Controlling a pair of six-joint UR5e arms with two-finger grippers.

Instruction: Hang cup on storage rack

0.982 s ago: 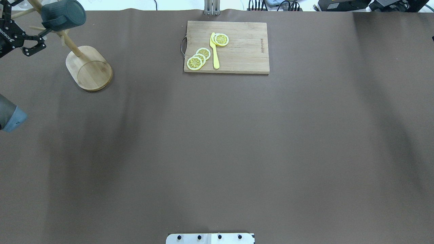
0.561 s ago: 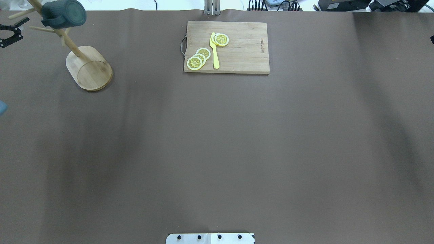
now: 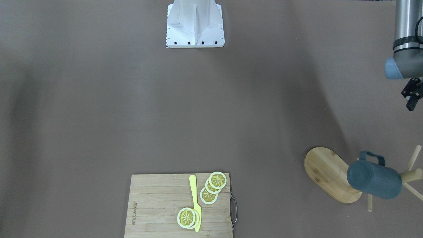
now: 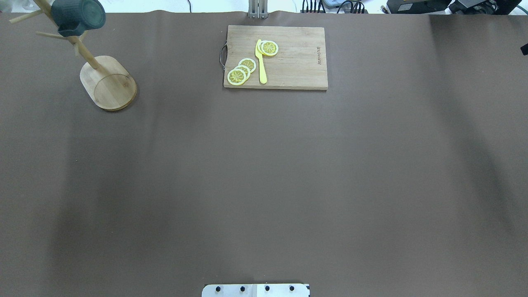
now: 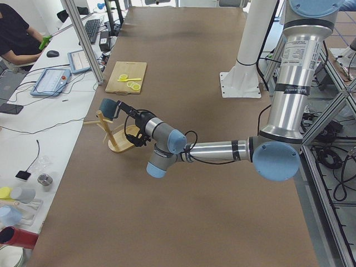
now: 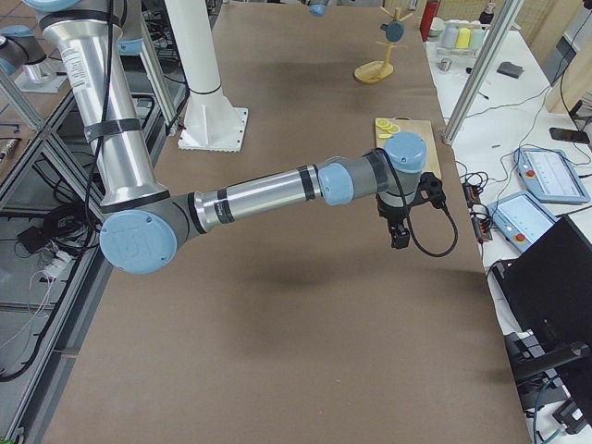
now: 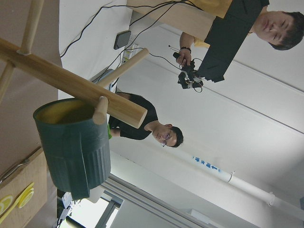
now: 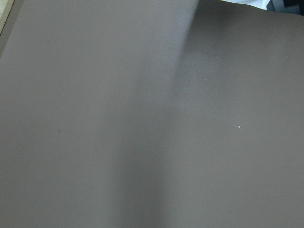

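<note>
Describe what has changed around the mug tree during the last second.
The left pincer drew back from the teal mug, leftward out of the overhead view. The mug stayed hanging on the bamboo mug tree; the cutting board and lemon slices did not move.

light: bright, even | shadows: soft bands on table (image 4: 264,185) | focus: sharp

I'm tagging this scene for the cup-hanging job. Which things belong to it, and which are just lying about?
Belong to the job: cup, hanging on a peg; storage rack.
Lying about: cutting board; lemon slices; yellow knife.
</note>
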